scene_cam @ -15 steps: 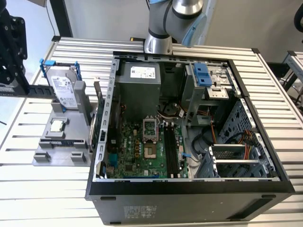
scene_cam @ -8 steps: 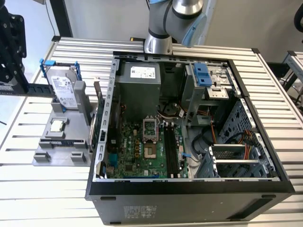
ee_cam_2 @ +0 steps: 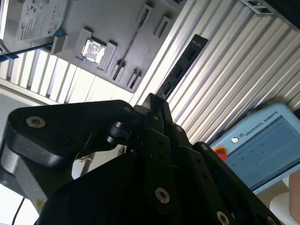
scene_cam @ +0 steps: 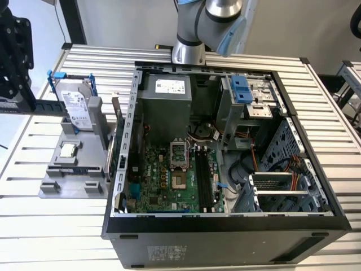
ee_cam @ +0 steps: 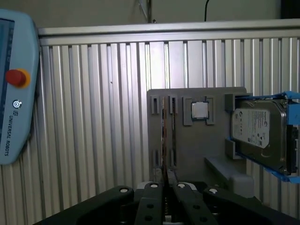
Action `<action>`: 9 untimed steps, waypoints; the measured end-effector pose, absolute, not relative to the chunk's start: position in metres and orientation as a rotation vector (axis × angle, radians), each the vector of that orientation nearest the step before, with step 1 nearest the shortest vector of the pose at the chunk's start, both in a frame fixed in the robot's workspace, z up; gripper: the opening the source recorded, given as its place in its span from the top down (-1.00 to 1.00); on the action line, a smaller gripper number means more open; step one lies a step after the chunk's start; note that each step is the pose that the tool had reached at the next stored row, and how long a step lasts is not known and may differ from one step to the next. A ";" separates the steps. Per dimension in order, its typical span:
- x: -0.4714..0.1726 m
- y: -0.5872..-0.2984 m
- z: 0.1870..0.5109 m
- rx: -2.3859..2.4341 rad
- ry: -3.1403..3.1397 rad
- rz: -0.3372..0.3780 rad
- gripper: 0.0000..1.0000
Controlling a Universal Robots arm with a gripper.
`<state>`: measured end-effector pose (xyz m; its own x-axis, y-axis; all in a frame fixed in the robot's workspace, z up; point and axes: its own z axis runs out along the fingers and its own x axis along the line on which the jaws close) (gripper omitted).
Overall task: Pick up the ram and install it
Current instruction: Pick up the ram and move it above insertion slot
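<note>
Slats of shiny metal make up the big desk [scene_cam: 45, 226], and it carries everything. Biggest on it is the computer box [scene_cam: 225, 240]. It lies on its side with its lid off, I think so that the green board [scene_cam: 161, 180] inside faces up and can be reached from above. The robot arm [scene_cam: 197, 22] stands at the far side of the box in the exterior view.

Beside the box, toward the exterior view's left, sits a grey tray [scene_cam: 70, 183]. It has grooves and pockets, most likely to keep each part in its own place. A silver hard drive [scene_cam: 76, 107] stands in one, and a small square chip [scene_cam: 69, 150] lies flat in another.

The black hand [ee_cam: 165, 180] is closed on the ram [scene_cam: 39, 106], pinching it near the middle. The ram sticks out long and level in the air, near the tray on the side away from the box. Holding it near the middle probably leaves the rest of the stick free.

The long black slots [scene_cam: 206, 180] on the board look empty, so the ram is not yet put in. Between the ram and those slots are the hard drive, the tray and the wall of the box — and a bunch of wires [scene_cam: 198, 132] lies close to the slots too. A screen pad [ee_cam: 14, 108] with a red button [ee_cam: 16, 77] lies nearby.
</note>
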<state>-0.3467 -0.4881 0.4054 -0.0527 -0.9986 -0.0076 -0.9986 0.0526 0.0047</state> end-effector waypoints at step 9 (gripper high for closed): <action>-0.332 -0.488 0.405 -2.177 2.262 0.014 1.00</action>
<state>-0.3319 -0.4880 0.4054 -0.0382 -0.9992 -0.0076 -0.9993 0.0381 0.0047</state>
